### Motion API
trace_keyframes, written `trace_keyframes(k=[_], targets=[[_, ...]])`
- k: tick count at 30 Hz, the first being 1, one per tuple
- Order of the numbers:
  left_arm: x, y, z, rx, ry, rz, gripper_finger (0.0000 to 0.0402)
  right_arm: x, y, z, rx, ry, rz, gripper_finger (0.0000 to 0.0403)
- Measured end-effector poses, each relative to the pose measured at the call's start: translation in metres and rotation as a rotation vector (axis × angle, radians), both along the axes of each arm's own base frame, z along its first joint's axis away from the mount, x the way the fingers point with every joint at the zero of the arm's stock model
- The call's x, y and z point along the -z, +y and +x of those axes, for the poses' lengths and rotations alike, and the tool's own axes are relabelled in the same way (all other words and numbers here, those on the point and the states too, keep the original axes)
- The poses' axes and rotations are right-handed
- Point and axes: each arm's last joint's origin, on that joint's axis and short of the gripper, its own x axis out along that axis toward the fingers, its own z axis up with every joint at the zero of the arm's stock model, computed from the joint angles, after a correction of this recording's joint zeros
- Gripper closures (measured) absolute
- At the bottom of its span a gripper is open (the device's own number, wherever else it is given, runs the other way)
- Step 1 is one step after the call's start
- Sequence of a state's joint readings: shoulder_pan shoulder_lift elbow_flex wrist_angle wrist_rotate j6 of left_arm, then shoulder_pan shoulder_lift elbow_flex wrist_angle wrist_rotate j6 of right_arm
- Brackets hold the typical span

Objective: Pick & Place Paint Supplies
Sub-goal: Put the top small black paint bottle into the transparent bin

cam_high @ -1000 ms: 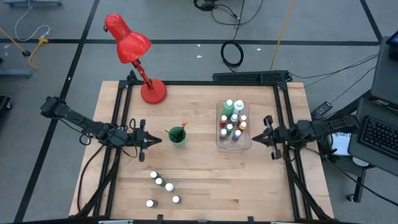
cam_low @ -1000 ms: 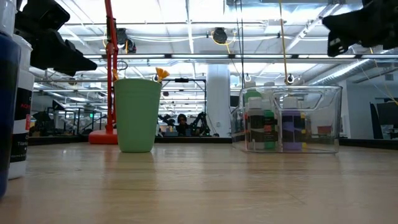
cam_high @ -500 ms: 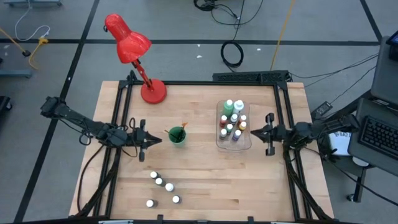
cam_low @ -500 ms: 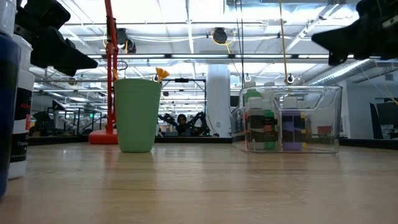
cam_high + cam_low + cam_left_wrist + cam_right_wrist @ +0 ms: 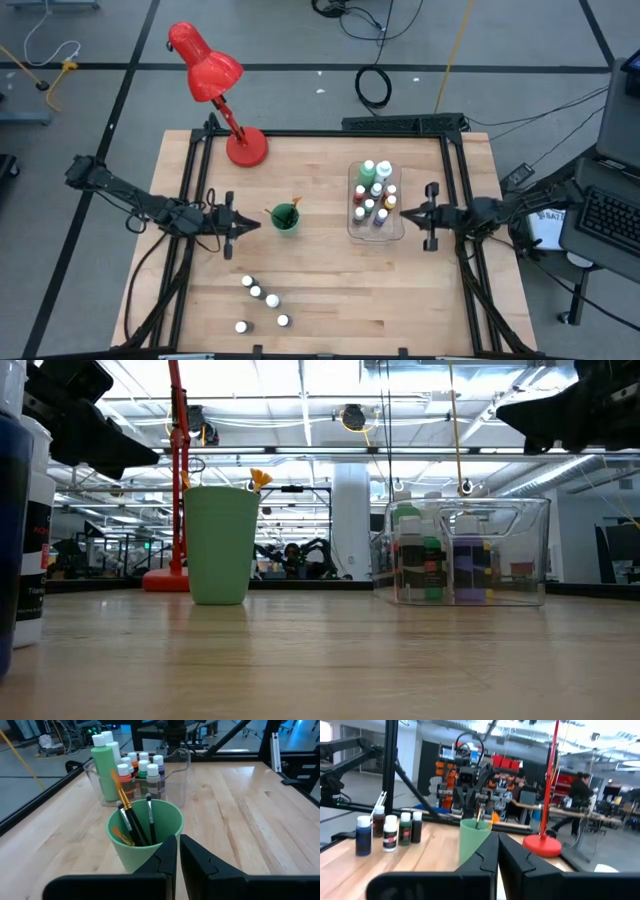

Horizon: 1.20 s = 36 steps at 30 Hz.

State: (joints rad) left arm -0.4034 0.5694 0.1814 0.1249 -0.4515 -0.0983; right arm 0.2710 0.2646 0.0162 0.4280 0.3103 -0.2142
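My left gripper (image 5: 243, 225) is shut and empty, hovering just left of the green cup (image 5: 285, 217); its fingers show right before the cup in the left wrist view (image 5: 177, 847). Dark-handled paintbrushes (image 5: 134, 822) stand in the cup, leaning on its rim. My right gripper (image 5: 418, 213) is shut and empty, up in the air at the right side of the clear tray (image 5: 397, 232). Several paint bottles (image 5: 372, 197) stand in the tray. Several small white-capped bottles (image 5: 262, 297) stand upright on the table near the front left; they also show in the right wrist view (image 5: 387, 832).
A red desk lamp (image 5: 215, 85) stands with its base (image 5: 246, 148) at the table's far left corner. Black frame rails (image 5: 195, 200) run along the table's left and right sides. Bare wood lies between the loose bottles and the tray. A person (image 5: 580, 790) stands in the room beyond.
My right gripper has moved a little toward the table's left, closer to the tray. The left gripper and all the objects have kept still.
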Motion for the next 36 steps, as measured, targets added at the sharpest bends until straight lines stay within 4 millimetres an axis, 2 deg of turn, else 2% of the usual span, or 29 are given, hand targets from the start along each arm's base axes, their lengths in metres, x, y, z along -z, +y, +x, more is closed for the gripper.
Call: trace_keyframes(k=[9,11,19,22,25,29,36], targets=[[0.000,0.001,0.000,-0.040,-0.006,0.027,0.0376,-0.001,0.000,0.000,0.008,-0.007,-0.050,0.0395],[-0.002,-0.001,0.000,0.023,-0.009,0.014,0.0376,-0.001,0.000,0.000,0.008,-0.007,-0.053,0.0395],[-0.009,-0.023,-0.006,0.462,-0.014,0.016,0.0376,-0.001,0.000,0.000,0.013,-0.010,-0.087,0.0394],[-0.009,-0.030,-0.009,0.567,-0.014,0.015,0.0376,-0.001,0.000,0.000,0.007,-0.009,-0.088,0.0394],[-0.010,-0.037,-0.013,0.602,-0.013,-0.032,0.0376,-0.001,0.002,0.000,-0.054,-0.011,-0.097,0.0394],[-0.011,-0.045,-0.013,0.565,-0.031,-0.083,0.0375,-0.002,0.005,0.000,-0.168,-0.025,-0.112,0.0394],[0.007,-0.066,-0.010,0.625,0.057,0.032,0.0375,-0.003,0.007,-0.001,-0.246,-0.042,-0.105,0.0394]])
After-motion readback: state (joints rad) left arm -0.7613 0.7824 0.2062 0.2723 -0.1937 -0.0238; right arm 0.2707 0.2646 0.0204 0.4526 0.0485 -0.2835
